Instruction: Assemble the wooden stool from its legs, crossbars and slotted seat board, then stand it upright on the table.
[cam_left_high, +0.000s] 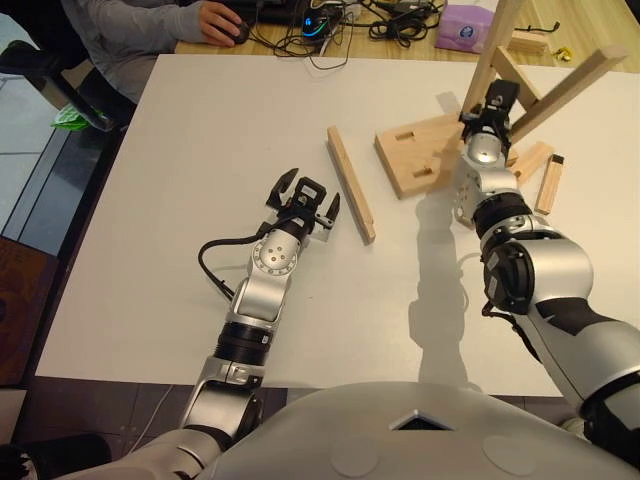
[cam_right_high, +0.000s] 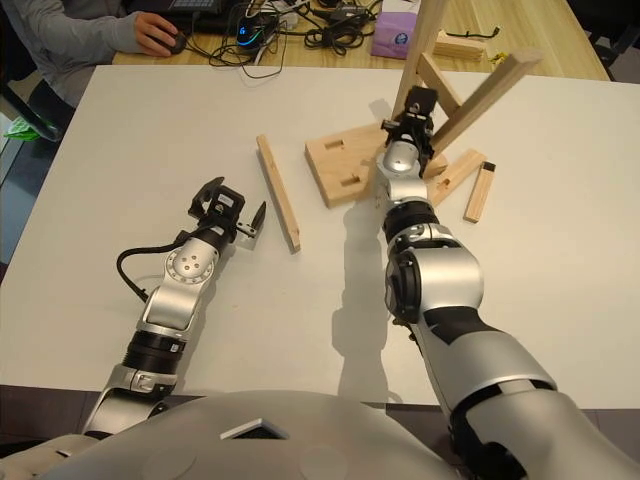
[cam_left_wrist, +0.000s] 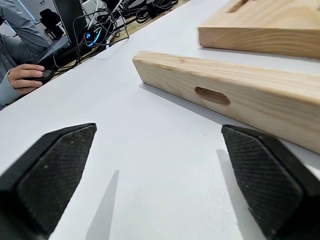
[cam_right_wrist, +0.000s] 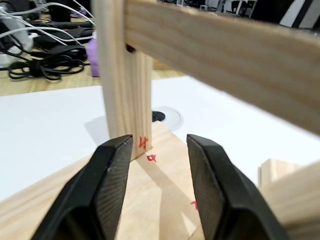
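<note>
Seat board (cam_left_high: 415, 160): pale wood, lying flat on the white table (cam_left_high: 200, 150), right of centre, with rectangular slots showing in its upper face. Two legs (cam_left_high: 492, 45) stand in it, leaning apart and joined by a crossbar (cam_left_high: 516, 75). Small red marks (cam_right_wrist: 148, 150) sit on the board at the foot of the farther leg.

Loose leg (cam_left_high: 350, 185): flat on the table between the left gripper (cam_left_high: 308, 200) and the board, with an oval mortise (cam_left_wrist: 212, 95) in its side. Two short bars (cam_left_high: 549, 185) lie just right of the board.

Left gripper: low over the table, released, jaws wide apart and facing the loose leg without touching it.

Right gripper (cam_left_high: 497, 97): over the board at the foot of the standing legs, jaws parted and grasping nothing.
</note>
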